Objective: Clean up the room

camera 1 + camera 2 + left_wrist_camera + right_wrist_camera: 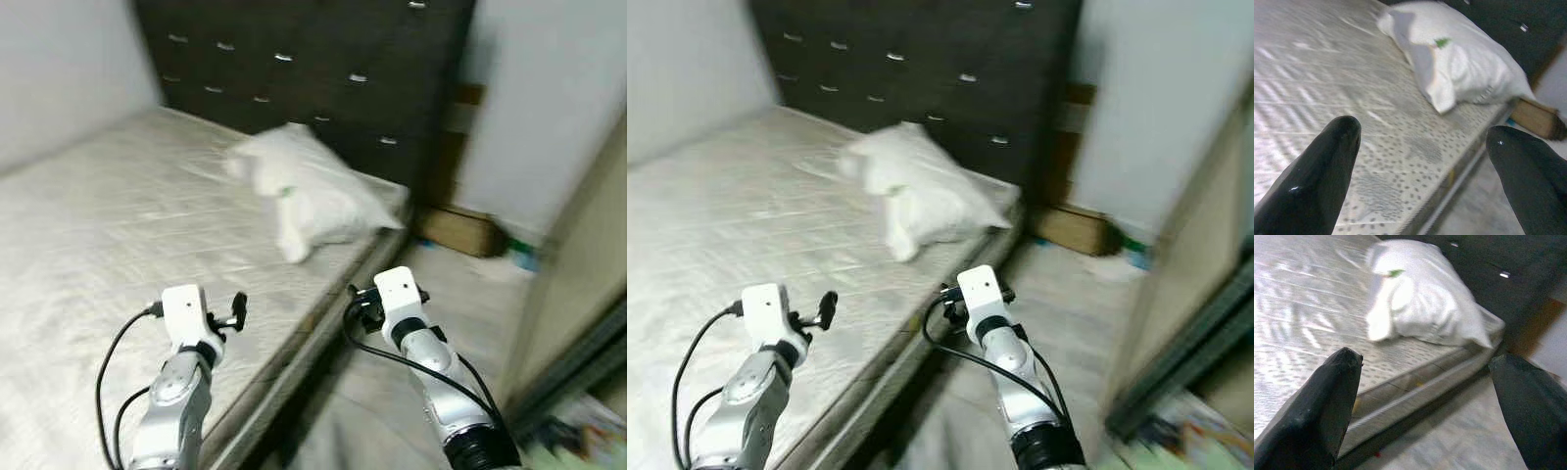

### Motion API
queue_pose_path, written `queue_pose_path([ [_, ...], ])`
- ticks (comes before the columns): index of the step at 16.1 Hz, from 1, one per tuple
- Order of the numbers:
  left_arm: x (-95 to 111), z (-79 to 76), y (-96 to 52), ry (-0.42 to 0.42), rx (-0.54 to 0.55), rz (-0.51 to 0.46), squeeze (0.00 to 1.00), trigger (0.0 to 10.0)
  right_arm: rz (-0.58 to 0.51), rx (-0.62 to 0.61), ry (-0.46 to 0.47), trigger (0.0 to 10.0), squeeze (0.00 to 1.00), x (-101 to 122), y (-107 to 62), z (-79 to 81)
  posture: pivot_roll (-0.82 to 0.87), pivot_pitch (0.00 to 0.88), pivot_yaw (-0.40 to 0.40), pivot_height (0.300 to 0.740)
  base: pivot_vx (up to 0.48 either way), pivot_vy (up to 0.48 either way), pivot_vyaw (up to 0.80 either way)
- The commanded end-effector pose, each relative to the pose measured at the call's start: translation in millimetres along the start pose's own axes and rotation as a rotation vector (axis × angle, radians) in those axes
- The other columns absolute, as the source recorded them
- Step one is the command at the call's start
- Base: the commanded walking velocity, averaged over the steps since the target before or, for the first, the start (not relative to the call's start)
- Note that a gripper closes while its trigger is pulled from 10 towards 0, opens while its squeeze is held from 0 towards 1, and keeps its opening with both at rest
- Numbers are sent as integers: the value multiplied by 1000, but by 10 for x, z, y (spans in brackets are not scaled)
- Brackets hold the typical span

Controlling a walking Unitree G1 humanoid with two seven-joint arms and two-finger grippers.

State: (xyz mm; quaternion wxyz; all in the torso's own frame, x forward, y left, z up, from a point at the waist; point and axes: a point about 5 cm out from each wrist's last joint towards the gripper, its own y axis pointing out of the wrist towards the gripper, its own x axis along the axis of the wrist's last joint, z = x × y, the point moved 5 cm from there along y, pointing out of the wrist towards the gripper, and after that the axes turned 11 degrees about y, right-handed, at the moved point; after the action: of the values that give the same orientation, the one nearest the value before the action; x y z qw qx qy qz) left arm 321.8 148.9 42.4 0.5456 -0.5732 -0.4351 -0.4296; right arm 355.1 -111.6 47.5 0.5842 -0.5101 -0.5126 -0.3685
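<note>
A white pillow lies crumpled near the right edge of a bare grey mattress, close to the dark tufted headboard. In the wrist views the pillow shows a small green tag. My left gripper hangs over the mattress's near edge, open and empty, its fingers wide apart. My right gripper hovers beside the bed over the floor, also open and empty, its fingers spread. Both are well short of the pillow. The views are blurred.
A narrow strip of grey floor runs between the bed and a wall on the right. A brown cardboard box sits on the floor by the headboard. Some coloured clutter lies at the lower right, past a dark sliding-door track.
</note>
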Motion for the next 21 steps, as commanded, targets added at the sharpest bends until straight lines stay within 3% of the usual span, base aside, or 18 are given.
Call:
queue_pose_path([
  [1, -5, -37, -6, 1, -8, 3, 0, 10000, -5, -19, -4, 10000, 0, 17, -8, -66, -75, 0, 19, 740, 0, 0, 800],
  [21, 18, -2, -16, 6, 19, -6, 0, 10000, -8, 27, -34, 10000, 0, 36, -25, 33, -74, 0, 19, 740, 0, 0, 800],
])
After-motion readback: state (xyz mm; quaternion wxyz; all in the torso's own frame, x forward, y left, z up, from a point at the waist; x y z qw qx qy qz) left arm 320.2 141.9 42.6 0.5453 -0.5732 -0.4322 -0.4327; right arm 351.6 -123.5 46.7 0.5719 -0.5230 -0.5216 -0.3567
